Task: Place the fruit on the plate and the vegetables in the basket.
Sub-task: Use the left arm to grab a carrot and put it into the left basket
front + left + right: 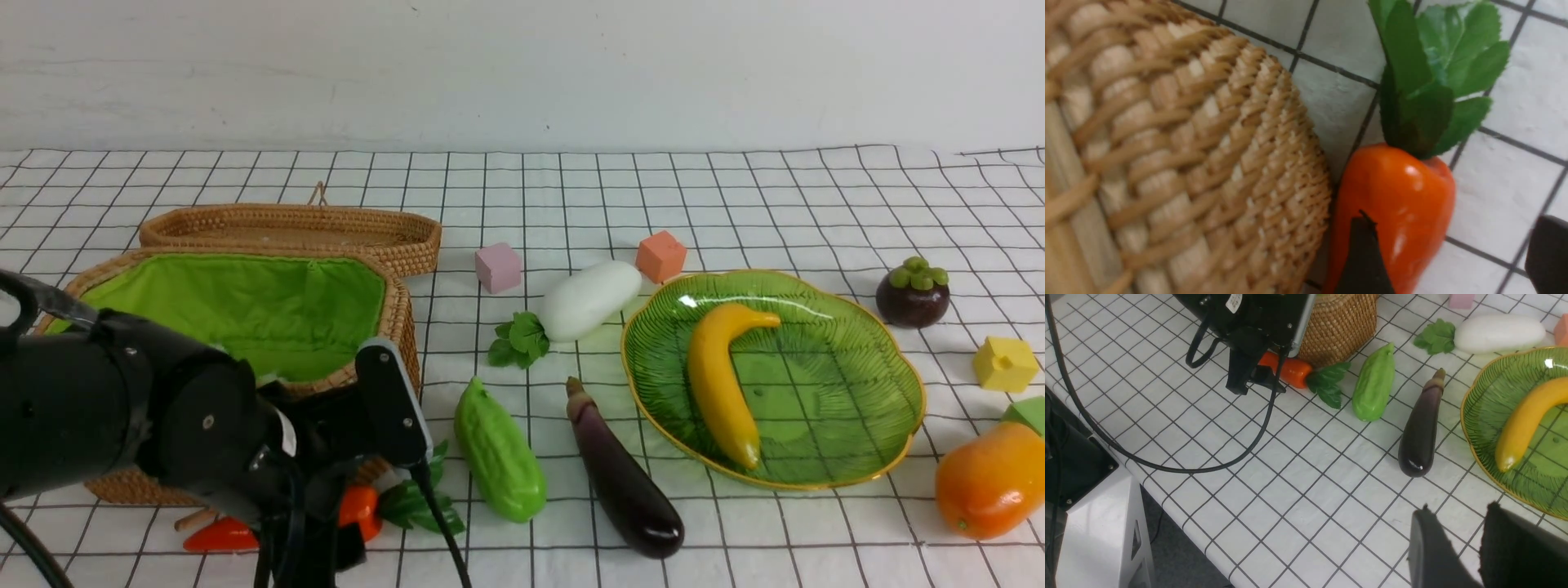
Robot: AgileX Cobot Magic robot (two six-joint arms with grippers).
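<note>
Across a checked surface (735, 204), a banana (722, 384) is lying alone on the green plate (841, 384); the lined basket (245, 302) is showing nothing inside. Left wrist view: the left tool (1449, 228) is standing open astride the carrot (1404, 192) beside the basket, a squeeze likely next. Right wrist view: the right tool (1459, 510) is hovering part-open, empty.

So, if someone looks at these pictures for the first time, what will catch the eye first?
The green leaf plate with a yellow banana lying in it, right of centre on the checked cloth. On the left, the woven basket shows its bright green lining. Just in front of it, the black left gripper hangs open over the orange carrot.
</note>
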